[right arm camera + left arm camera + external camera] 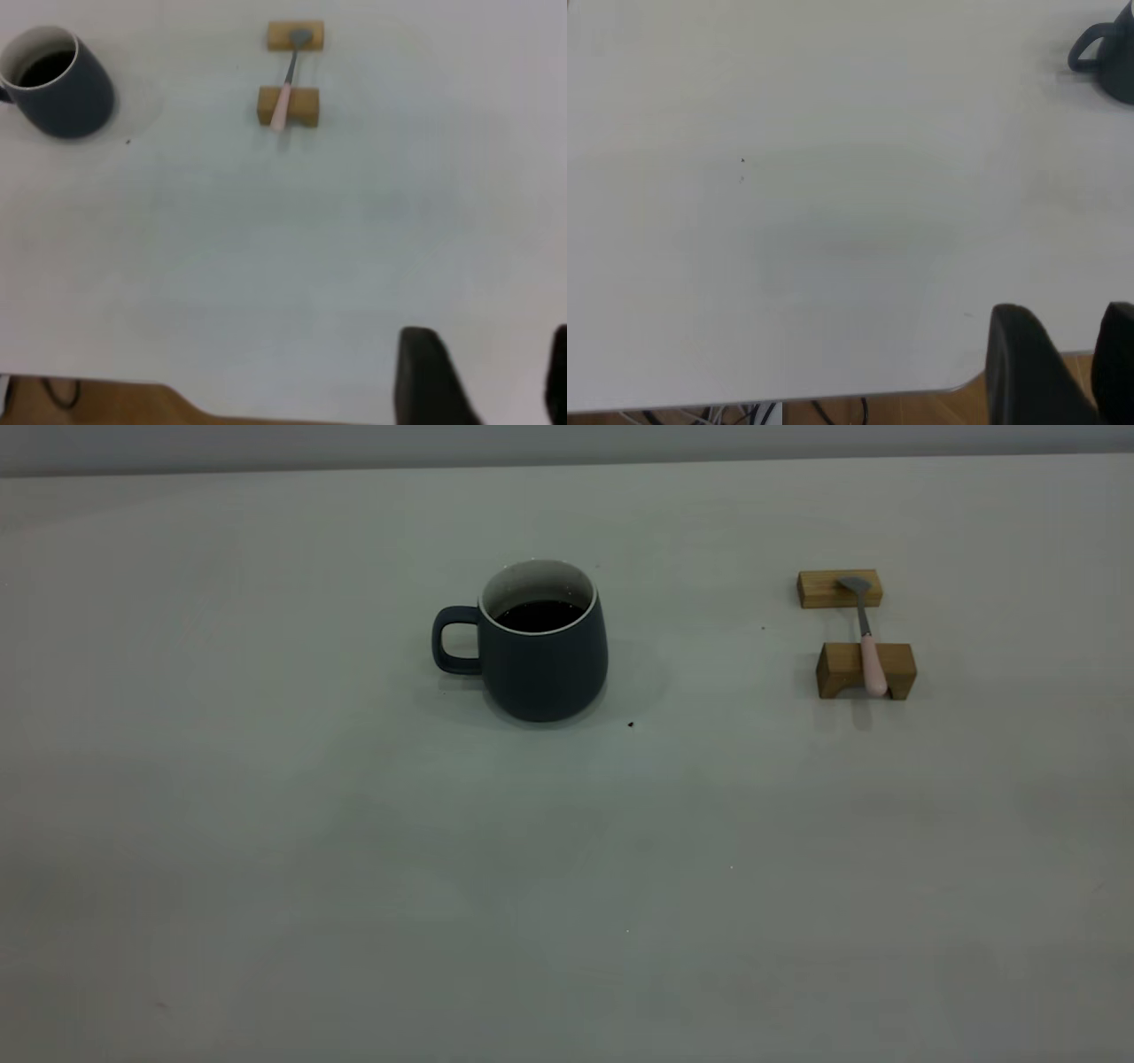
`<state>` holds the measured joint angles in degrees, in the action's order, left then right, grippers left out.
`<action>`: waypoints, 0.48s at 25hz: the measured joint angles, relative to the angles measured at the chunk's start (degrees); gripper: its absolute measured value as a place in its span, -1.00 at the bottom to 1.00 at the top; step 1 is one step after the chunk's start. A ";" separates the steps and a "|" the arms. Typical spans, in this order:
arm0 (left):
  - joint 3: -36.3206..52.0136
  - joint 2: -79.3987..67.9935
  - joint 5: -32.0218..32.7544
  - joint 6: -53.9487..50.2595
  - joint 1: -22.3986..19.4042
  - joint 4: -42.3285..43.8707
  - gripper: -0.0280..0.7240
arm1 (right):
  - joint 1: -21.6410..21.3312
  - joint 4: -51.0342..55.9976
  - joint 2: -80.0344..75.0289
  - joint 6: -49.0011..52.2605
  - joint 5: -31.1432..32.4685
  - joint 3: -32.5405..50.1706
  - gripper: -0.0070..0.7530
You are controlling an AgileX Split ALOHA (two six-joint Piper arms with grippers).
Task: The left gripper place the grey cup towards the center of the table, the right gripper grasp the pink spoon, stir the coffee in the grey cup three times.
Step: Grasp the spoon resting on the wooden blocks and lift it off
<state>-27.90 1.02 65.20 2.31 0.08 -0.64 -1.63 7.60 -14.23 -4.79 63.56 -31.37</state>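
Note:
The grey cup [545, 664] stands upright near the middle of the table [354, 868], with its handle towards the left and dark coffee [539, 615] inside. The pink spoon [870, 657] lies across two wooden blocks at the right, bowl on the far block. Neither arm shows in the exterior view. My left gripper [1063, 320] hangs open over the table's edge, far from the cup [1107, 53]. My right gripper [489, 341] is also open and empty near the table's edge, well short of the spoon [285, 88] and the cup [66, 93].
Two tan wooden blocks, the far block [839, 589] and the near block [866, 670], carry the spoon. A small dark speck [631, 724] lies just right of the cup. The table edge [833, 394] and wooden floor with cables show beneath my left gripper.

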 joint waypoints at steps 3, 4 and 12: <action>0.00 0.00 0.00 0.00 0.00 0.00 -0.23 | 0.00 0.69 -11.44 0.00 -5.00 -1.50 0.45; 0.00 0.00 0.00 0.00 0.00 0.00 -0.23 | 0.00 0.98 -15.75 -0.05 -7.14 -1.89 0.58; 0.00 0.00 0.00 0.00 0.00 0.00 -0.23 | 0.00 3.87 -48.41 -5.54 -21.97 -6.15 0.84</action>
<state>-27.90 1.02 65.20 2.31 0.08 -0.64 -1.63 11.48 -62.64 -10.33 41.59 -37.52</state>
